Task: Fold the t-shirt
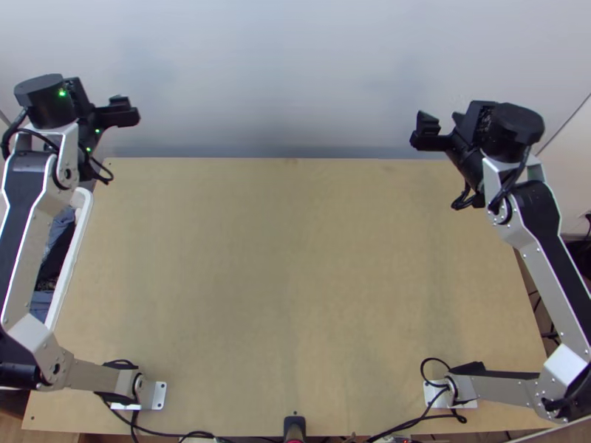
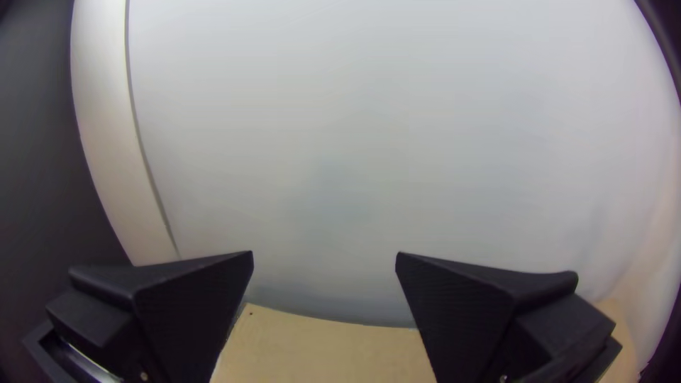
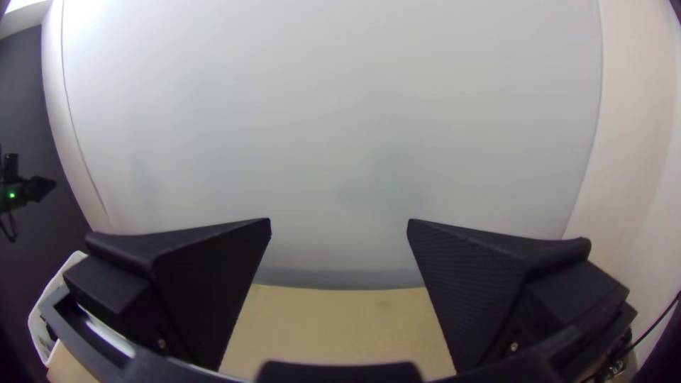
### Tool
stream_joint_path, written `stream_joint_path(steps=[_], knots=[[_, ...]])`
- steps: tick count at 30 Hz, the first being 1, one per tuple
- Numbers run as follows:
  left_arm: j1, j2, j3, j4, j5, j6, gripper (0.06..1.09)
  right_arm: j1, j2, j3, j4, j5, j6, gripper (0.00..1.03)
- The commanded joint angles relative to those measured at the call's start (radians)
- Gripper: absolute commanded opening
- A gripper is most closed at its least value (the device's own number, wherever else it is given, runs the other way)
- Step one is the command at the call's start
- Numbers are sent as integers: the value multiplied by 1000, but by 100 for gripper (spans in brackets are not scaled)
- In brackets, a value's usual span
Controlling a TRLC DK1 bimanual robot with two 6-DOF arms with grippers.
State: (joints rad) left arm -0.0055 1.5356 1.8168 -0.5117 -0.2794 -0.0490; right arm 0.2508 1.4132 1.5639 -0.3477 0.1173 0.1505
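Pale wall [image 1: 295,74] backed my desk [image 1: 295,258]. Left claw [image 2: 324,257] and right claw [image 3: 339,223] gaped wide. Cloth [image 1: 60,230], likely including the t-shirt, lay in the left-edge basket [image 1: 72,251]; shallow pinch, high lift seemed best.

A pale, plain wall [image 1: 295,74] rises beyond the far edge of the wooden table [image 1: 295,258]. Brown floor [image 1: 10,430] shows at the top view's lower left corner.

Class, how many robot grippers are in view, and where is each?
2: the left gripper at the top view's upper left, the right gripper at its upper right, both open.
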Motion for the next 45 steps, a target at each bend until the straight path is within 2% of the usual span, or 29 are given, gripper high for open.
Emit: stream_joint_path(steps=[1, 3, 8, 12, 17, 23, 30, 45], knots=[[128, 26, 24, -123, -38, -15, 104, -12, 18, -41, -60, 5, 23, 90], [185, 23, 13, -159, -38, -18, 104, -15, 21, -47, -60, 5, 21, 90], [343, 38, 10, -137, -38, -8, 104, -5, 26, -99, -53, 4, -8, 94], [437, 78, 6, -136, -38, 37, 103, 21, 27, -137, -51, 4, -31, 95], [536, 193, 12, -120, -38, 77, 103, 42, 29, -137, -48, 4, -54, 95], [645, 377, 47, -13, -9, 104, 104, 45, 38, -136, -48, 5, -45, 95], [716, 609, 228, -24, -6, 136, 103, 25, 40, -174, -50, 16, -25, 95], [777, 906, 372, -17, -9, 205, 104, 7, 33, -203, -65, 50, -34, 95]])
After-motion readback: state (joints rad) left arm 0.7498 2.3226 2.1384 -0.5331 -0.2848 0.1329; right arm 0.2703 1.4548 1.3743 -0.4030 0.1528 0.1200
